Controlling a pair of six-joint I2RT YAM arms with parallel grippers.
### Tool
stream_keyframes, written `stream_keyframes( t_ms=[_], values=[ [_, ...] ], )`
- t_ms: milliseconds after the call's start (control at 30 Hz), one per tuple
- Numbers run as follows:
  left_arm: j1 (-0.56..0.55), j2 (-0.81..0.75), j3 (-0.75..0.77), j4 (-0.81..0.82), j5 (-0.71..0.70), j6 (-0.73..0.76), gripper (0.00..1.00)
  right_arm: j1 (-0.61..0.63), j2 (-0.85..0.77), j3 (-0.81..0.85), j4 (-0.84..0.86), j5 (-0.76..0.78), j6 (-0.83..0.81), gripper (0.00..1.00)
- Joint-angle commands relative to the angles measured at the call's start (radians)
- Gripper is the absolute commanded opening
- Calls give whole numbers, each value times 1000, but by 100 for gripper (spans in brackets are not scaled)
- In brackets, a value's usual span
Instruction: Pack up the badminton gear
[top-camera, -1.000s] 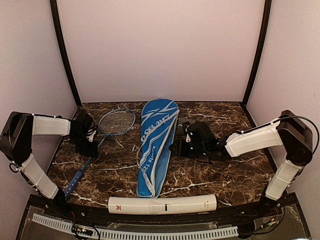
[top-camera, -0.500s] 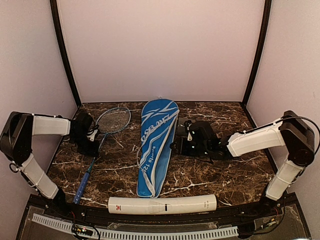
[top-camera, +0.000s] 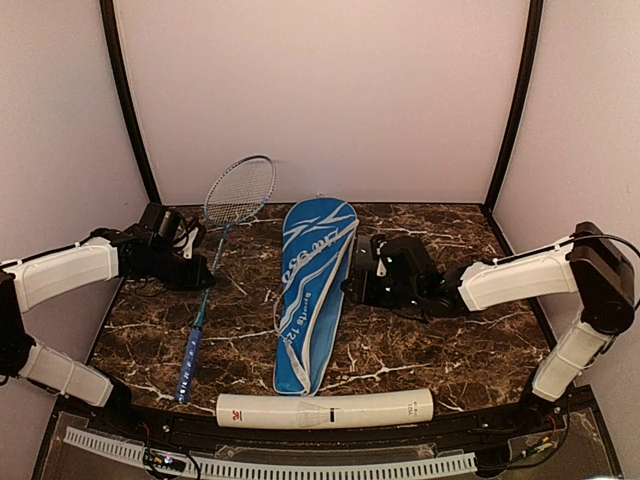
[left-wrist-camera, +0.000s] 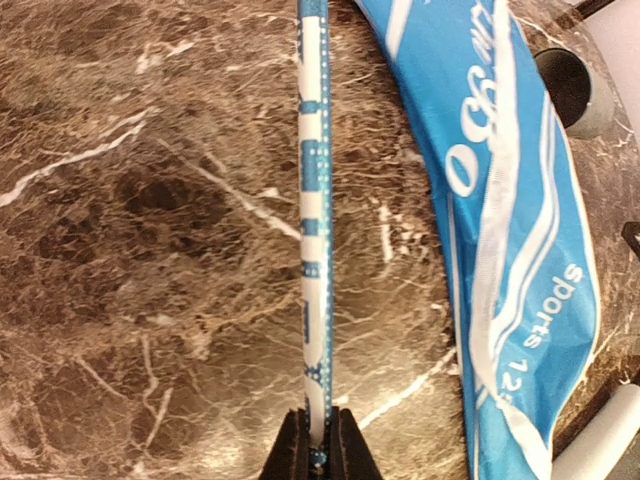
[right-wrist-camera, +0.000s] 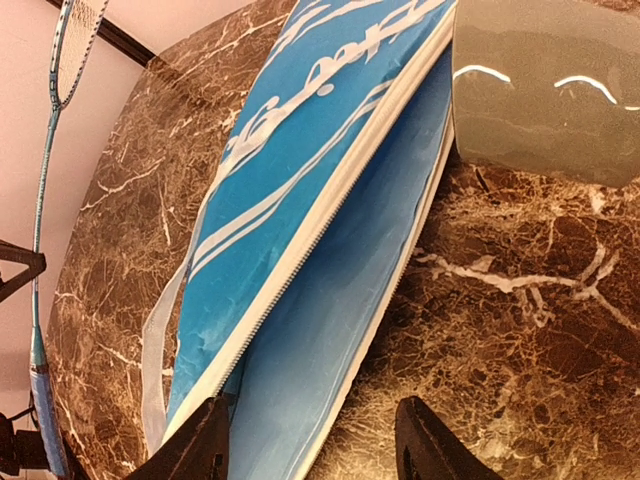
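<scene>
step: racket into bag | left gripper (left-wrist-camera: 318, 455) clenched on racket (left-wrist-camera: 315, 250) shaft, head tilted up, handle low over counter (top-camera: 430, 350) | right gripper (right-wrist-camera: 315, 445) released, jaws apart at bag (top-camera: 310, 290) zip edge | next, likely: needs bag mouth held open, racket swung in

Robot lab booth w/ marble-look table (top-camera: 450, 350), plain pale walls (top-camera: 320, 100), black frame posts (top-camera: 130, 110).

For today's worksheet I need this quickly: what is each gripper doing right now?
Left gripper: closed on the shaft of the racket.
Right gripper: open, jaws spread over the edge of the blue bag.
</scene>
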Motion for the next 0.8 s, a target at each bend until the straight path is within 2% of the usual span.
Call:
stream_keyframes(
  t_ms=[0,100,300,533,767],
  values=[
    [-66,-62,1,93,17,-126,0,-7,-72,23,-4,37,-21,57],
    [-110,-94,-19,180,14,-198,0,-7,-104,12,16,24,-33,57],
    [-215,-119,-30,325,-20,-316,0,2,-126,38,71,-111,-92,57],
    [-347,-100,-26,446,-92,-402,0,88,-47,149,89,-234,-195,55],
    [-382,-58,5,488,-125,-402,0,153,92,259,111,-282,-228,55]
  ],
)
